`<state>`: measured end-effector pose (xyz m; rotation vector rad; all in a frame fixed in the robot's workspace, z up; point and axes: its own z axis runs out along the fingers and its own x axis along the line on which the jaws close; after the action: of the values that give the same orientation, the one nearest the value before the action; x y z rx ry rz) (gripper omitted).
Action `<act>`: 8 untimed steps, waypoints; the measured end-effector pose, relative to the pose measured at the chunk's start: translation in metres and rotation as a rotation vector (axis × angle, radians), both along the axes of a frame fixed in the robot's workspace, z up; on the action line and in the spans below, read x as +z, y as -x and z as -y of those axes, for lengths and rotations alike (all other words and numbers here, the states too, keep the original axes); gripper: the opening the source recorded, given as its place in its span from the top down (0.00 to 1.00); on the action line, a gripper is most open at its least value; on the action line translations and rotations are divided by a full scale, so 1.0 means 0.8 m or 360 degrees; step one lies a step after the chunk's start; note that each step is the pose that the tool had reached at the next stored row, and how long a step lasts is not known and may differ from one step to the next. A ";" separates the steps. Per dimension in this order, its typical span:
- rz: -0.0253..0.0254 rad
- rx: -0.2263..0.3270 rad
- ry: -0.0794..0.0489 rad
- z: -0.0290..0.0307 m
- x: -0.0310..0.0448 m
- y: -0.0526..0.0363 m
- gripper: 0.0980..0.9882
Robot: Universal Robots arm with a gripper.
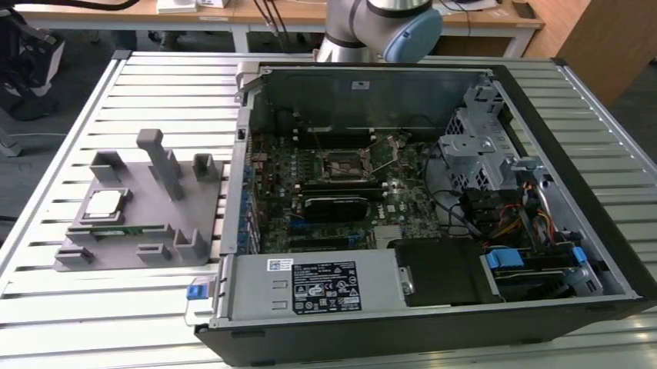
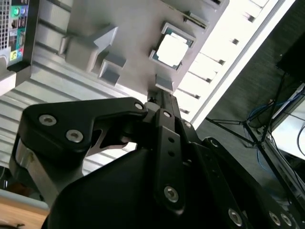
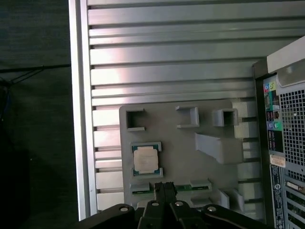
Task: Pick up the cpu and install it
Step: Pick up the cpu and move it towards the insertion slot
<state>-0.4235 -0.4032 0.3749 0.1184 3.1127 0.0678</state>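
Hand (image 3: 165, 185) closed, empty, near the cpu (image 3: 146, 159), at computer case's (image 1: 339, 96) nine o'clock in exterior view; descending shut could knock it askew.

The arm (image 1: 359, 31), at twelve o'clock in the exterior view, is a thick silver-grey tube that ends in a rounded joint, with a pale blue cap (image 1: 413, 37) on the joint's three-o'clock side. In both wrist views the gripper (image 2: 160, 97) (image 3: 164, 187) is matt black, built of flat angular link plates (image 2: 71, 124) with rounded corners. Round silver screws (image 2: 74, 136) sit in recessed holes along the plates, and a grey metal piece (image 2: 102, 140) shows between them. Its two fingers (image 3: 159, 190) are slim, straight-sided black bars
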 end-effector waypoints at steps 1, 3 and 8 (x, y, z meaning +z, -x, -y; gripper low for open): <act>0.00002 0.0001 -0.0001 0.0033 -0.0024 0.000 0.99; 0.00001 0.0002 -0.0002 0.0093 -0.0068 0.000 0.99; 0.00005 0.0002 -0.0003 0.0198 -0.0186 0.001 0.93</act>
<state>-0.4243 -0.4190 0.3601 0.1161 3.1125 0.0705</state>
